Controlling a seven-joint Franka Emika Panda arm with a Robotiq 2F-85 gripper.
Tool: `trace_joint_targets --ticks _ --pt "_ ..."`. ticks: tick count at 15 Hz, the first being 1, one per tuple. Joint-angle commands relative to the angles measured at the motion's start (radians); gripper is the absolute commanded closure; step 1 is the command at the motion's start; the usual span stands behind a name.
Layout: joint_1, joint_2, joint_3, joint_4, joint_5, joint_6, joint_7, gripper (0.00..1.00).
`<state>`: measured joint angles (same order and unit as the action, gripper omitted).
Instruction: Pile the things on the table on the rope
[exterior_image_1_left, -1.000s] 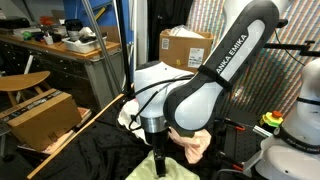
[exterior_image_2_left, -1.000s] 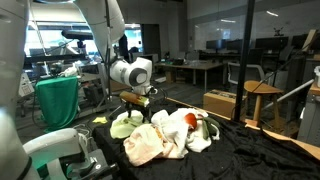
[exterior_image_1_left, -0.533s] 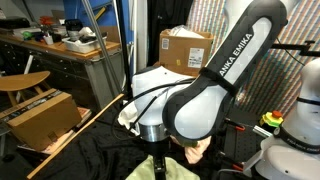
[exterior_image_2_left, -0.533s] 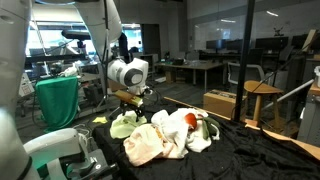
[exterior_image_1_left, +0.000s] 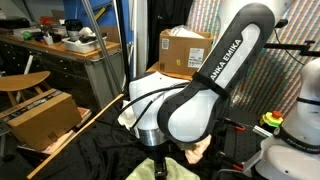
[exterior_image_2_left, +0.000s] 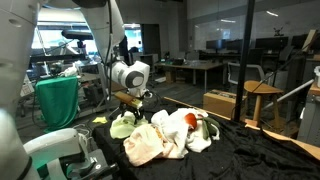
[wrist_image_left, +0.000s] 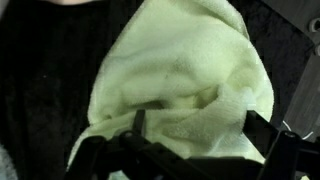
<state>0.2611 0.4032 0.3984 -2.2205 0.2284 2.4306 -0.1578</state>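
Gripper (exterior_image_2_left: 131, 106) lowered slightly over green towel (wrist_image_left: 180, 80), jaws seemingly spread, wrist view blurry

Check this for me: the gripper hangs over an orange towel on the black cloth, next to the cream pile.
One thing is wrong: the towel under the gripper is pale green, not orange, as the wrist view shows. The rest holds: it lies on the black cloth, next to the cream pile.
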Motion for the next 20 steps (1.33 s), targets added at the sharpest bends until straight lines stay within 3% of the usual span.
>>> trace_joint_targets --ticks 1,5,6,7,15,18,20 --pt "0.000 0.042 0.004 0.062 0.027 -0.063 -0.004 0.00" --pt "-0.014 0.070 0.005 0.112 0.055 -0.114 -0.015 0.00" --pt "-0.017 0.076 0.004 0.121 0.063 -0.122 -0.018 0.24" --pt "-0.019 0.078 0.003 0.128 0.070 -0.129 -0.019 0.26" --pt "-0.036 0.101 0.003 0.164 0.107 -0.193 -0.043 0.88" --pt "-0.048 0.088 0.009 0.163 0.125 -0.214 -0.072 0.96" --pt "-0.057 0.058 0.011 0.147 0.144 -0.214 -0.093 0.93"
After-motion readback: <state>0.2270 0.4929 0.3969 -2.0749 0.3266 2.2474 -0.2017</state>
